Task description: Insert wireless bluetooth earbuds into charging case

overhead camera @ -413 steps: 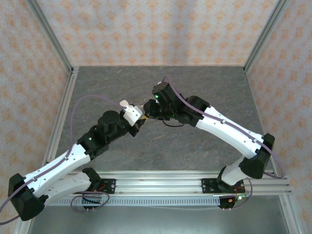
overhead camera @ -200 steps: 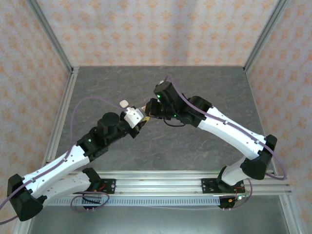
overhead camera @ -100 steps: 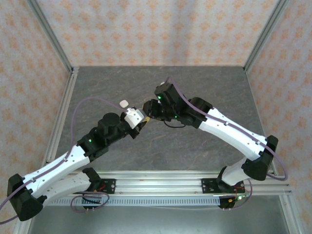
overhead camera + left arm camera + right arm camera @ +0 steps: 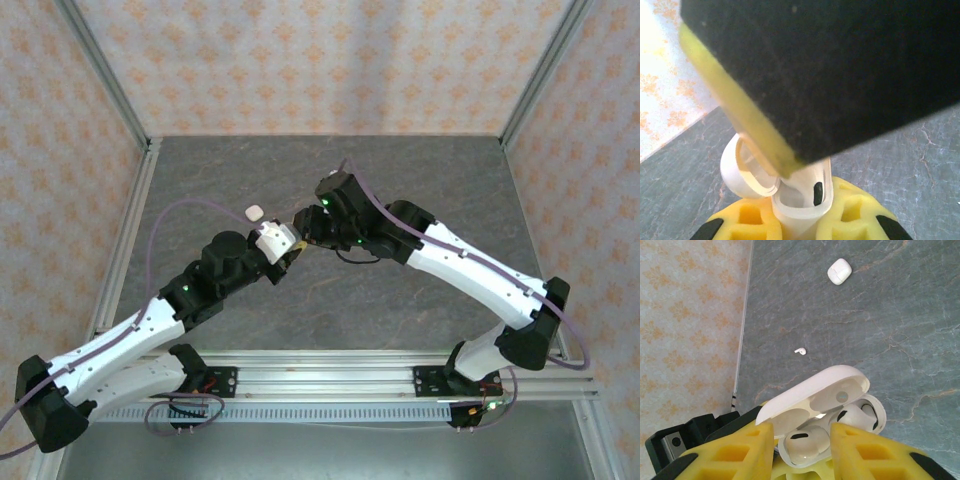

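Note:
My left gripper is shut on the white charging case and holds it above the table with its lid swung open. In the left wrist view the case stands between my yellow fingers. Two wireless bluetooth earbuds sit in the case's wells. My right gripper is open right over the case, one yellow finger on each side of the nearer earbud, not pinching it. A third earbud lies loose on the table.
A second white case, closed, lies on the grey stone table beyond the held case; it is also in the top view. Aluminium frame posts and patterned walls bound the table on three sides.
Both arms have stayed almost still at the meeting point above the table's middle. The right gripper's jaws have parted over the case.

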Robot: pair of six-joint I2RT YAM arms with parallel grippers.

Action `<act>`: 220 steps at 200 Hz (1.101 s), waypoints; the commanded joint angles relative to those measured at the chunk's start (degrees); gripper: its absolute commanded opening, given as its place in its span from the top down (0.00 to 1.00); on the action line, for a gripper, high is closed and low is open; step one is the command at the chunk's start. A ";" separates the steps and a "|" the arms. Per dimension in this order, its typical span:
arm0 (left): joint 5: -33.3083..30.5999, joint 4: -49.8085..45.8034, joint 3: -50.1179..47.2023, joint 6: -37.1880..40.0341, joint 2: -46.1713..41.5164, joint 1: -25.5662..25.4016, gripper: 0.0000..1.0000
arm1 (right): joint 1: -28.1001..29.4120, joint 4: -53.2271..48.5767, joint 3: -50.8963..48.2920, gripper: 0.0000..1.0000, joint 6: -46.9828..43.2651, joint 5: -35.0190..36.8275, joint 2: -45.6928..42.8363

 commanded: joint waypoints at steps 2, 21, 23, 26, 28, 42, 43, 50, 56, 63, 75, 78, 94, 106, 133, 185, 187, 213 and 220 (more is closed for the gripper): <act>-1.54 2.64 1.44 1.25 0.04 -0.45 1.00 | 0.86 -4.46 1.60 0.63 0.46 1.50 1.73; -2.00 2.56 1.54 1.29 0.15 -0.49 1.00 | 1.04 -5.06 1.90 0.62 0.35 2.28 1.64; -2.04 2.55 1.54 1.32 0.15 -0.44 1.00 | 1.11 -5.09 1.90 0.62 0.38 2.38 1.65; -2.08 2.53 1.54 1.37 0.19 -0.45 1.00 | 1.14 -5.11 1.83 0.61 0.40 2.41 1.68; -2.09 2.52 1.54 1.32 0.16 -0.45 1.00 | 1.14 -5.00 1.81 0.62 0.37 2.41 1.68; -1.99 2.69 1.46 1.26 0.17 -0.45 1.00 | 1.11 -4.65 1.71 0.62 0.38 2.41 1.92; -1.99 2.68 1.46 1.25 0.16 -0.45 1.00 | 1.13 -4.67 1.72 0.62 0.37 2.37 1.95; -2.01 2.76 1.54 1.29 0.24 -0.45 1.00 | 1.14 -4.67 1.95 0.62 0.38 2.18 2.24; -2.08 2.65 1.50 1.29 0.24 -0.45 1.00 | 1.07 -4.75 2.19 0.62 0.36 1.92 2.55; -2.16 2.67 1.59 1.33 0.24 -0.46 1.00 | 1.22 -4.80 2.41 0.62 0.37 1.74 2.87; -2.35 2.74 1.62 1.43 0.24 -0.46 1.00 | 1.30 -5.07 2.97 0.63 0.29 1.46 3.45; -2.43 2.75 1.62 1.42 0.27 -0.45 1.00 | 1.31 -5.07 3.14 0.63 0.29 1.44 3.64; -3.14 2.75 1.70 1.60 0.47 -0.45 1.00 | 1.49 -5.98 4.10 0.66 0.05 1.49 4.39; -3.86 2.89 1.76 1.58 0.67 -0.42 1.00 | 1.66 -6.83 4.77 0.68 -0.10 1.67 4.91; -4.46 3.75 1.65 1.35 1.03 -0.41 1.00 | 1.82 -7.27 4.88 0.68 -0.03 1.45 5.55; -3.46 4.71 0.98 1.21 0.95 -0.45 1.00 | 1.83 -5.76 6.18 0.70 -0.95 1.05 7.30; -3.36 4.74 0.94 1.17 0.88 -0.45 1.00 | 1.84 -5.88 6.37 0.71 -1.03 0.97 7.46; -2.88 4.95 0.34 0.98 0.44 -0.46 1.00 | 1.84 -5.60 8.80 0.82 -1.93 -0.12 9.39; -3.00 4.95 0.10 1.04 0.25 -0.46 1.00 | 1.83 -5.30 9.16 0.84 -2.02 -0.35 9.67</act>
